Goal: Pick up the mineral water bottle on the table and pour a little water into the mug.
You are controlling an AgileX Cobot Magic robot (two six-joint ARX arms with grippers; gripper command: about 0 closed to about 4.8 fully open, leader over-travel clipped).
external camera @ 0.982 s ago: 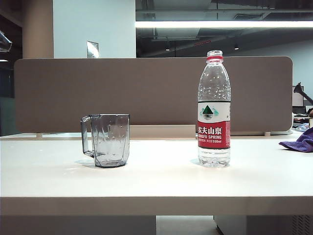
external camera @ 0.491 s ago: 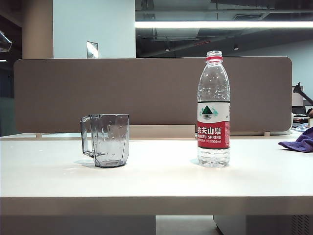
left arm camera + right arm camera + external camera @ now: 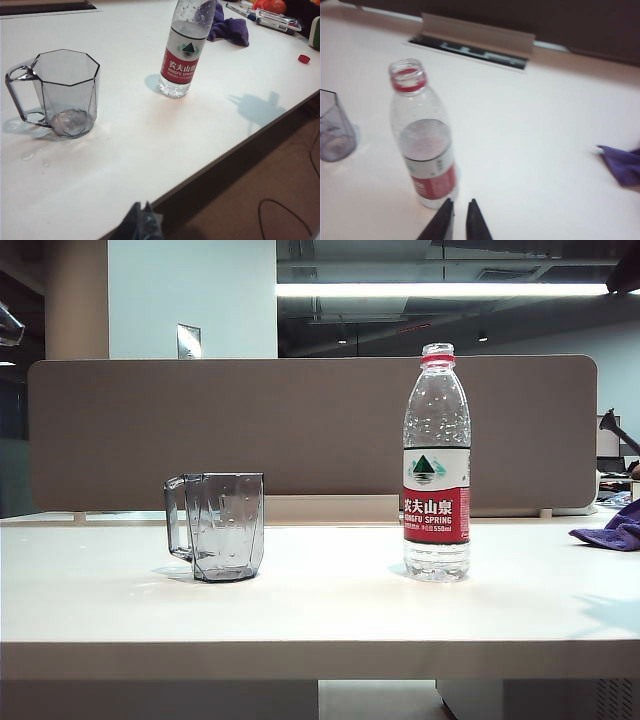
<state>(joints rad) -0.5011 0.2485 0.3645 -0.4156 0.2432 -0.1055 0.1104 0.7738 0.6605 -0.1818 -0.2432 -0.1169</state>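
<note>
The bottle (image 3: 437, 462) is standing upright and uncapped on the table (image 3: 320, 615), right of centre in the exterior view. The mug (image 3: 219, 526) is sitting upright well to its left, its handle pointing away from the bottle. Water is filling the bottle to about the top of its label. A purple cloth (image 3: 612, 528) is lying at the far right edge of the table, apart from the bottle.

In the exterior view, neither arm is showing beyond a dark corner at the top right.

The right gripper (image 3: 459, 214) is hanging above the table at about the height of the bottle's upper part, not touching it. Its two dark fingertips are standing slightly parted with a narrow gap between them, gripping nothing.

The left gripper (image 3: 141, 220) is showing only as dark tips at the picture's edge, over the table's front edge and well apart from mug and bottle; its jaws are pressed together. A small red cap (image 3: 303, 59) is lying on the table beyond the bottle.
</note>
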